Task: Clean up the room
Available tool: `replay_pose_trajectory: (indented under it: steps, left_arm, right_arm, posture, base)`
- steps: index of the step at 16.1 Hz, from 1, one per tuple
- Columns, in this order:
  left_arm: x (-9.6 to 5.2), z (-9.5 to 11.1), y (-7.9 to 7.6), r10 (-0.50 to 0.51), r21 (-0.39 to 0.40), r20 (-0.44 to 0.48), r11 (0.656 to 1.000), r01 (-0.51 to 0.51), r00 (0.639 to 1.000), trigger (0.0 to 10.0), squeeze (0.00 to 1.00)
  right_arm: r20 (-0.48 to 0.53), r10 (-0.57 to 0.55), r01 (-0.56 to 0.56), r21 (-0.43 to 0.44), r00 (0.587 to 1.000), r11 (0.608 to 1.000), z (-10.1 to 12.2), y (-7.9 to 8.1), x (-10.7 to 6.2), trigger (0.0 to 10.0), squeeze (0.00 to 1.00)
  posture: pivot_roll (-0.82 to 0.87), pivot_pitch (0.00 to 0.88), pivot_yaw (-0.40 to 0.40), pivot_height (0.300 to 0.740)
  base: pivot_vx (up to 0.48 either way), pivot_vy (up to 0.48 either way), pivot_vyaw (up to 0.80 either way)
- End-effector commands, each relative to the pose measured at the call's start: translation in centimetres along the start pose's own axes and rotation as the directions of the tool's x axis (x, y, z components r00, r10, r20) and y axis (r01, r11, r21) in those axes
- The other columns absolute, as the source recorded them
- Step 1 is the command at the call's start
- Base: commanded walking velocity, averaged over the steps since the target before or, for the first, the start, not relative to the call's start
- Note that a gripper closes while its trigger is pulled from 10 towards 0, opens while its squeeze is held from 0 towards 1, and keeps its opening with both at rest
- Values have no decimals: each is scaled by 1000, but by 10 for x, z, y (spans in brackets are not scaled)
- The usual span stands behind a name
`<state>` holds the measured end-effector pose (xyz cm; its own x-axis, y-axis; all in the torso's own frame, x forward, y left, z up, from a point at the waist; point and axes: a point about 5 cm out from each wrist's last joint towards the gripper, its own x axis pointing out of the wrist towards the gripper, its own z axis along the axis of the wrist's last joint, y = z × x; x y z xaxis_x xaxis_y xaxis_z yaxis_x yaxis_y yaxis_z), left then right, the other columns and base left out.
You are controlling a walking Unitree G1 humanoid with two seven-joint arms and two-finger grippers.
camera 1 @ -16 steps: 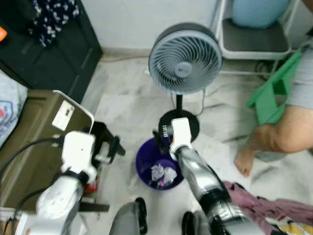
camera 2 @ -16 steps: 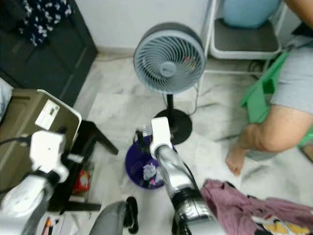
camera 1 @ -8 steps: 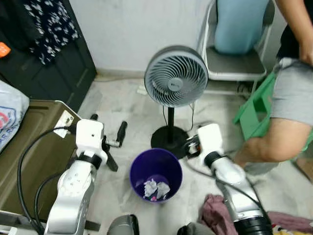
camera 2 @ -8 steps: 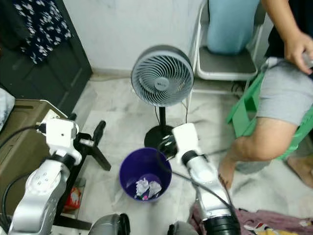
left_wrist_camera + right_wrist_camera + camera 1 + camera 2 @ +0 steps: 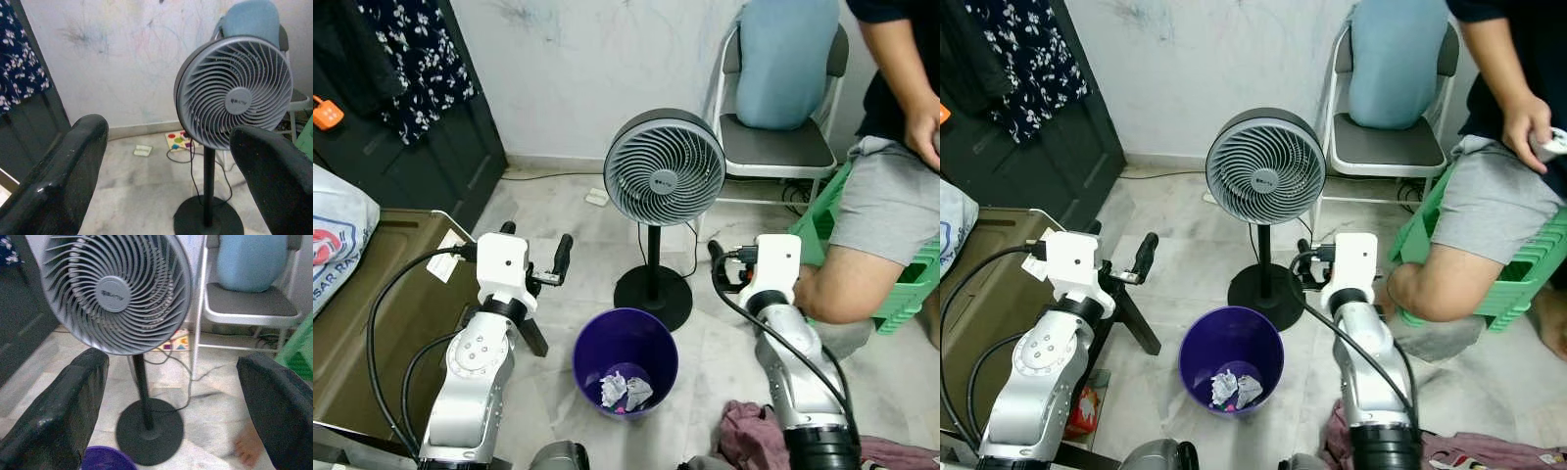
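Observation:
A purple bin (image 5: 626, 336) stands on the marble floor in front of me, with crumpled white paper (image 5: 623, 390) lying at its bottom. My left gripper (image 5: 536, 250) is raised to the left of the bin, open and empty. My right gripper (image 5: 724, 266) is held up to the right of the bin, also open with nothing between its fingers (image 5: 63, 401). Both wrist views look past their spread fingers at the grey pedestal fan (image 5: 664, 168). A maroon cloth (image 5: 756, 439) lies crumpled on the floor by my right side.
The fan's black base (image 5: 652, 292) stands just behind the bin. A chair (image 5: 775, 145) with a blue cushion stands against the wall. A person (image 5: 891, 186) sits on a green stool (image 5: 909, 282) at the right, one foot near my right arm. A brown case (image 5: 382, 294) is at the left.
The view has lifted and pulled back. My right gripper rose from over the bin and swung out to its right. The left gripper also came up.

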<state>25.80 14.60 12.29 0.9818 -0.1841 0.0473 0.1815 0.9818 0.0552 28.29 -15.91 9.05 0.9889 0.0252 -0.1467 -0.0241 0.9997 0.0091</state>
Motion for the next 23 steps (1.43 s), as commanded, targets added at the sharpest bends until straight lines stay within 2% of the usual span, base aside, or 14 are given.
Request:
replay_pose_trajectory:
  steps: [1,3,5,6,9,11,12,13,14,15,16,18,21,23]
  left_arm:
    - [-4,-3,2,-5,7,-10,1000,5,1000,10000,0]
    - [-16,-21,0,-28,4,-59,1000,28,998,10000,0]
    - [-12,-30,-1,-29,-20,-75,999,27,997,10000,0]
    - [-7,-30,-3,-12,-17,-67,1000,11,998,10000,0]
    - [-27,-27,12,54,41,-69,998,-51,996,10000,0]
    - [-25,-25,19,85,92,-2,992,-84,996,10000,0]
    - [-25,-31,20,93,133,11,987,-93,996,10000,0]
    - [-27,-25,20,113,93,28,989,-115,993,10000,0]
    - [-33,-18,14,76,90,57,993,-81,995,10000,0]
    - [-35,-16,11,55,112,67,992,-62,996,10000,0]
    - [-37,-16,14,68,157,80,984,-80,994,10000,0]
    - [-36,-11,21,104,157,107,980,-120,989,10000,0]
    - [-37,-14,14,63,192,95,978,-81,993,10000,0]
    - [-36,-15,14,59,181,86,981,-74,995,10000,0]
  right_arm:
    - [-4,6,-6,23,1000,1000,-2,1,-2,10000,0]
    - [-14,-26,26,12,1000,1000,-11,1,-9,10000,0]
    - [-35,3,-2,20,999,1000,-18,2,-10,10000,0]
    - [-42,20,-19,17,999,1000,-21,-3,-6,10000,0]
    - [0,38,-38,-36,999,999,-19,-3,-15,10000,0]
    - [33,5,-5,13,999,1000,-18,0,-13,10000,0]
    - [72,-7,10,-47,997,999,-14,-3,-13,10000,0]
    - [92,2,-1,-10,996,1000,-1,-7,-15,10000,0]
    - [125,116,-119,19,985,993,11,-5,-22,10000,0]
    - [136,132,-131,-19,982,991,13,-6,-24,10000,0]
    - [129,137,-128,-70,982,989,4,-12,-36,10000,0]
    - [126,143,-134,-77,982,988,0,-13,-44,10000,0]
    - [116,140,-135,-56,983,989,3,-8,-36,10000,0]
    - [123,137,-126,-93,983,988,4,-3,-33,10000,0]
  posture:
    - [-104,0,54,740]
    - [-111,0,42,740]
    - [-106,0,37,740]
    - [-89,0,27,740]
    - [-114,0,17,740]
    - [-110,0,6,740]
    - [-120,0,-4,740]
    - [-132,0,-6,740]
    - [-135,0,-14,740]
    - [-138,0,-18,740]
    - [-133,0,-24,740]
    - [-126,0,-22,740]
    - [-119,0,-6,740]
    - [-125,0,11,740]
  base:
    - [0,0,0]
    - [0,0,0]
    - [0,0,0]
    - [0,0,0]
    - [0,0,0]
    - [0,0,0]
    - [0,0,0]
    - [0,0,0]
    - [0,0,0]
    - [0,0,0]
    - [0,0,0]
    - [0,0,0]
    - [0,0,0]
    - [0,0,0]
